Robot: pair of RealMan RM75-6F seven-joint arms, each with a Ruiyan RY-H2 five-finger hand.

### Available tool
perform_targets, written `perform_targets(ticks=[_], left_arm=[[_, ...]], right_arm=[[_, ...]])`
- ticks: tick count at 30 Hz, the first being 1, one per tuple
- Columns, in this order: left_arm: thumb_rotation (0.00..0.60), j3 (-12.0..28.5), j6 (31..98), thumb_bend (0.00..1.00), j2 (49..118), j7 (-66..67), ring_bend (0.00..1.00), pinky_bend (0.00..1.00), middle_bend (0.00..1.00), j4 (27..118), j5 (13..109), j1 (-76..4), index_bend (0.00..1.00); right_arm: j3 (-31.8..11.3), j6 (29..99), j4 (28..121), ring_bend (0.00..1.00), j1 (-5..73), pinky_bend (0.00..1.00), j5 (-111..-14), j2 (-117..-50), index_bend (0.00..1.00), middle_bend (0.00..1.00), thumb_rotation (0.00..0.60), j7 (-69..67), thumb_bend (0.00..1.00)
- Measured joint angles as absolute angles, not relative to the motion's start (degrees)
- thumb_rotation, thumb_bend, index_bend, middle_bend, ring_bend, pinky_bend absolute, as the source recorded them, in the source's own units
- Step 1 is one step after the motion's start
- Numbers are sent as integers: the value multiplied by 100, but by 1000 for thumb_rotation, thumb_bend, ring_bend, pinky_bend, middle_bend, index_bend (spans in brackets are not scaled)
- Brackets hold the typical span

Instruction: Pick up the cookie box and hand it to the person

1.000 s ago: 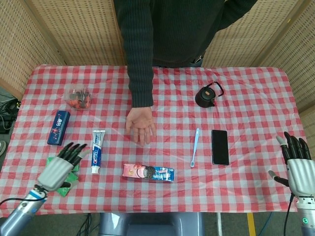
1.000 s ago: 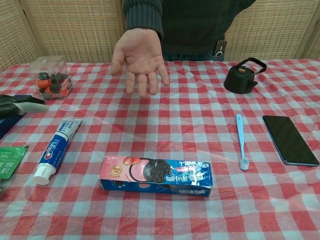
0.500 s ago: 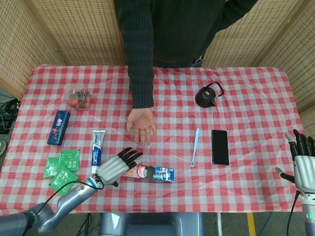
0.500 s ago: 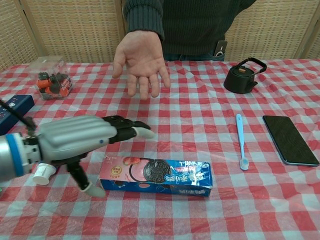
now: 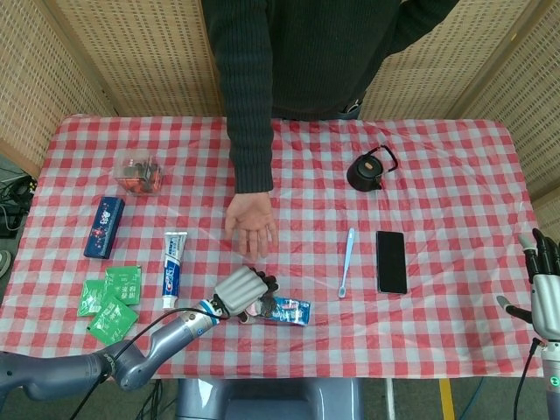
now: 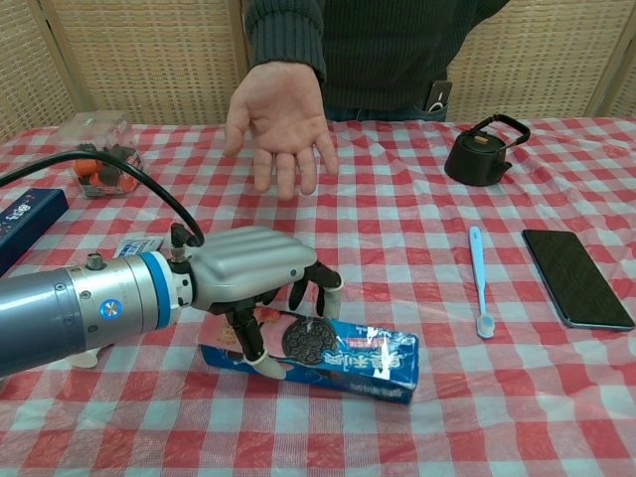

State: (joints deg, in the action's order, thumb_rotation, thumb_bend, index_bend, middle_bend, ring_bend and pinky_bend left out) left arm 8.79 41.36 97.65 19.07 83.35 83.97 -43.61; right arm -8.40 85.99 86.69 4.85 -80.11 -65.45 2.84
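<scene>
The cookie box (image 5: 287, 309) (image 6: 363, 363), pink and blue with a dark cookie printed on it, lies on the checked tablecloth near the front edge. My left hand (image 5: 241, 289) (image 6: 248, 263) covers its left end: the thumb is against the near side and the fingers curl over the far side, gripping the box, which still rests on the table. The person's open palm (image 5: 251, 223) (image 6: 280, 124) waits just beyond it. My right hand (image 5: 547, 293) hovers at the far right edge with fingers apart, holding nothing; the chest view does not show it.
A toothpaste tube (image 5: 171, 269) lies left of the box, with green packets (image 5: 109, 302), a blue box (image 5: 104, 227) and a clear container (image 5: 138, 172) further left. To the right are a toothbrush (image 5: 346, 261) (image 6: 478, 278), a phone (image 5: 391, 261) and a black teapot (image 5: 369, 170).
My left hand swept right from the table's left side onto the cookie box and closed its fingers around it; the box has turned slightly. My right hand drifted toward the right edge.
</scene>
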Motion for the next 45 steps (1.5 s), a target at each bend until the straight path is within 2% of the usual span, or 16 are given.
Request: perform_targets(ticks=[5, 11, 18, 22, 25, 32, 36, 41, 43, 45], left_arm=[[600, 810, 4502, 0, 9633, 1910, 553, 625, 516, 8481, 8486, -4303, 611], [600, 510, 4960, 0, 9077, 1602, 553, 625, 517, 8872, 8985, -4175, 612], [600, 137, 6204, 0, 8242, 534, 560, 626, 526, 9207, 9963, -3920, 621], [600, 179, 7034, 0, 7726, -7, 560, 626, 526, 9344, 10239, -3792, 621], [600, 403, 7360, 0, 7360, -252, 560, 626, 525, 9523, 10212, -3752, 621], [600, 912, 7026, 0, 7234, 67, 560, 626, 526, 9830, 9402, -3908, 621], [600, 1134, 6570, 0, 7447, 686, 560, 626, 526, 9865, 8767, -4131, 621], [600, 1324, 6359, 0, 7810, 1405, 560, 626, 523, 9802, 8274, -4337, 610], [600, 1383, 6317, 0, 7970, 1664, 518, 592, 467, 9742, 8097, -4410, 566], [600, 1434, 6296, 0, 8135, 1900, 341, 447, 271, 9675, 7928, -4477, 390]], right_arm=[[-836, 8593, 8688, 0, 493, 0, -8021, -6552, 0, 0, 600, 305, 0], [-819, 8583, 8717, 0, 505, 0, -8047, -6563, 0, 0, 600, 362, 0], [-808, 8573, 8770, 0, 521, 0, -8067, -6570, 0, 0, 600, 418, 0], [-791, 8578, 8812, 0, 531, 0, -8101, -6585, 0, 0, 600, 492, 0], [-776, 8564, 8830, 0, 543, 0, -8117, -6604, 0, 0, 600, 547, 0], [-763, 8537, 8847, 0, 568, 0, -8127, -6639, 0, 0, 600, 622, 0], [-787, 8504, 8820, 0, 572, 0, -8059, -6631, 0, 0, 600, 570, 0], [-808, 8488, 8790, 0, 570, 0, -8014, -6609, 0, 0, 600, 501, 0], [-816, 8484, 8780, 0, 566, 0, -7995, -6598, 0, 0, 600, 466, 0], [-824, 8477, 8769, 0, 561, 0, -7973, -6582, 0, 0, 600, 422, 0]])
